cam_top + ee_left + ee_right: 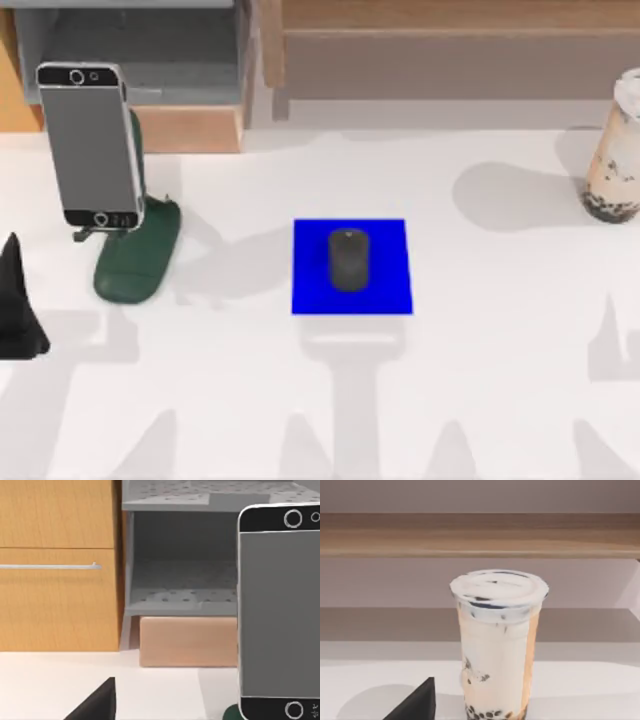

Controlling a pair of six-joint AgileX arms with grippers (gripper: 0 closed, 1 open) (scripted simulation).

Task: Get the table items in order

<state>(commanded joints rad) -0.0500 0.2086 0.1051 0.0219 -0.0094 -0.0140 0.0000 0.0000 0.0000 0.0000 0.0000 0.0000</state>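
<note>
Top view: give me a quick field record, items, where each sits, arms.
phone: propped upright on the green stand, table's left
mouse: lying on the blue mat, centre
milk tea: upright at the table's right edge, on bare table
left gripper: at the left edge, beside the stand, holding nothing
right gripper: facing the milk tea in its wrist view, one dark finger visible

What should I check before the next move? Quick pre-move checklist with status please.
1. Smartphone upright on green stand: ok.
2. Mouse centred on blue mat: ok.
3. Milk tea cup upright, lid on: ok.
4. Cup sits at the table's right edge in the top view, partly cut off: not ok.
5. Left gripper finger state: cannot tell.
6. Right gripper finger state: cannot tell.
</note>
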